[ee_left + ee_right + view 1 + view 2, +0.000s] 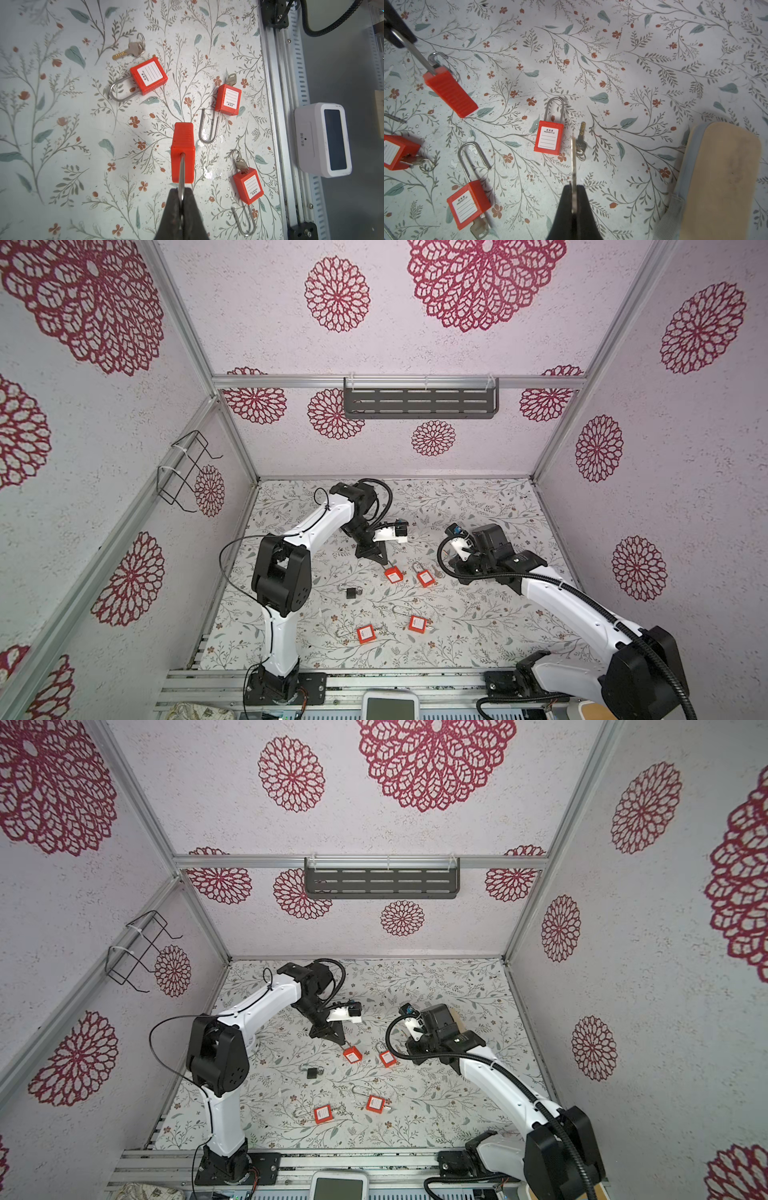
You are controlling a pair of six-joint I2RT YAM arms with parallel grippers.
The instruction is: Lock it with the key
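Observation:
My left gripper (181, 193) is shut on the steel shackle of a red padlock (182, 151), whose body hangs just above the floral mat; both top views show this lock (393, 574) (352, 1053). The right wrist view shows the same padlock (450, 93) at an angle. My right gripper (573, 188) is shut on a silver key (573, 162), seen edge-on and pointing away from the jaws, well apart from the held lock. In both top views the right fingers are hidden under the wrist.
More red padlocks lie on the mat: a closed padlock (549, 135) beside a loose key (581, 139), and two open padlocks with keys in them (468, 204) (248, 185). A small black padlock (353, 592) lies to the left. A white device (390, 703) sits at the front rail.

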